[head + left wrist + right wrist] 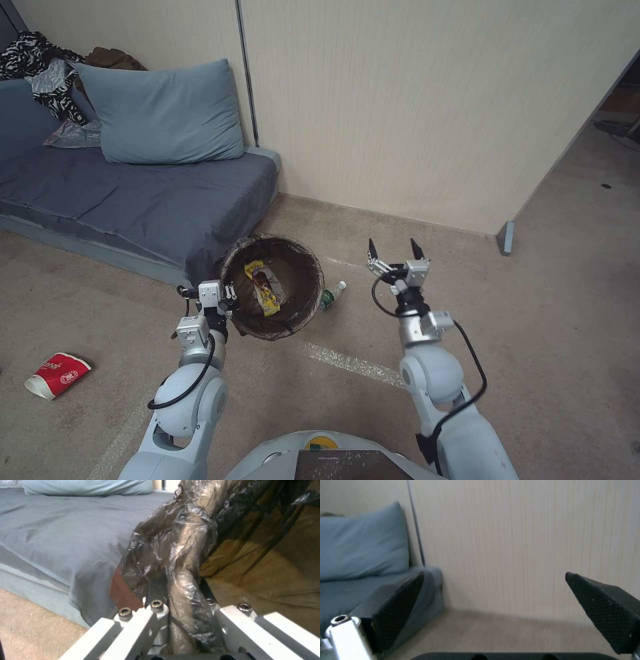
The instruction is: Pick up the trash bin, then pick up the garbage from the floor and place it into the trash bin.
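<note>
Here the left gripper point(230, 293) is clamped on the near-left rim of the trash bin point(308, 267), its fingers point(156, 610) pinching the wall and the crinkled dark brown liner point(173, 555) folded over it. The bin is round and tapered, seen almost straight down its mouth, with its far-left edge just beside the corner of the grey-blue mattress point(153, 200). A yellow snack wrapper point(265, 288) lies inside on the bottom (glossy, long and a little crumpled).

The right gripper point(396, 252) hangs in the air well to the right of the bin, holding nothing, its two black, cross-hatched fingertips point(400, 610) spread wide and pointing toward the pale ribbed wall point(433, 100).

A clear bottle with a green label point(331, 295) lies on its side on the beige carpet point(533, 333), touching or nearly touching the bin's right side, between the bin and the right gripper. A red-and-white paper cup point(57, 375) lies tipped over on the carpet, well apart to the left of the left arm. On the mattress a soft blue pillow point(160, 113) leans against the wall, with a zebra-striped cloth point(37, 70) heaped behind it.
</note>
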Controlling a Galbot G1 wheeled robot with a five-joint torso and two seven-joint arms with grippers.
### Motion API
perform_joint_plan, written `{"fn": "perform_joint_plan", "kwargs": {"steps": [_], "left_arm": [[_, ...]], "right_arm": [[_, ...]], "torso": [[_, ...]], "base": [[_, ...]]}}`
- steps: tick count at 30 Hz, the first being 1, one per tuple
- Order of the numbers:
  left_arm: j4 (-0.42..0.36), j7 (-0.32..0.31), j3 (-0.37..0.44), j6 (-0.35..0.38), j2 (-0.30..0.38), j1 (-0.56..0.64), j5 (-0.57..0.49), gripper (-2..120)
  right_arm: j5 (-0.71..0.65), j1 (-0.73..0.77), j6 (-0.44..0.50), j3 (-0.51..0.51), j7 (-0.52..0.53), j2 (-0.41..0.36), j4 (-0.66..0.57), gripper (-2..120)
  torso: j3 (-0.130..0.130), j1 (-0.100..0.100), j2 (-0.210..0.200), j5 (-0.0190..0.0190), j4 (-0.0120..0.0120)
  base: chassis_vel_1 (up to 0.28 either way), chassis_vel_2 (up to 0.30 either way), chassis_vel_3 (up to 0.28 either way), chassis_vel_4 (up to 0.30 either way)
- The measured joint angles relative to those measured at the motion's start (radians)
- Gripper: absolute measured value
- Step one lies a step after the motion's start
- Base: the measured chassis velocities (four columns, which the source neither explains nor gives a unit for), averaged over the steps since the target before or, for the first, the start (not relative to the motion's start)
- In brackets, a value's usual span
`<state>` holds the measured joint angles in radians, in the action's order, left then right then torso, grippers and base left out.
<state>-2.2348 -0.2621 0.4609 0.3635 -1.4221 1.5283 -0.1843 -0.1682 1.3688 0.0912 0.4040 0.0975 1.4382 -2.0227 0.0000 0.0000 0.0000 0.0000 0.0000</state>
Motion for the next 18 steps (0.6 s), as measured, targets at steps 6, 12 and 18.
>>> {"fn": "perform_joint_plan", "kwargs": {"steps": [6,12,18], "left_arm": [[-0.022,0.0,0.009,-0.006,-0.01,0.006,0.0,3],[-0.026,0.003,0.021,-0.009,-0.02,0.014,0.004,3],[-0.023,0.005,0.025,-0.014,-0.023,0.014,0.007,3]], "right_arm": [[-0.231,-0.182,-0.189,-0.105,0.119,-0.052,0.141,100],[-0.414,-0.415,-0.385,-0.24,0.28,-0.025,0.446,100],[-0.465,-0.465,-0.407,-0.283,0.285,0.015,0.584,100]], "torso": [[0.0,0.0,0.0,0.0001,0.0001],[0.0,0.0,0.0,0.0001,0.0001],[0.0,0.0,0.0,0.0,-0.0001]], "base": [[0.0,0.0,0.0,0.0],[0.0,0.0,0.0,0.0],[0.0,0.0,0.0,0.0]]}}
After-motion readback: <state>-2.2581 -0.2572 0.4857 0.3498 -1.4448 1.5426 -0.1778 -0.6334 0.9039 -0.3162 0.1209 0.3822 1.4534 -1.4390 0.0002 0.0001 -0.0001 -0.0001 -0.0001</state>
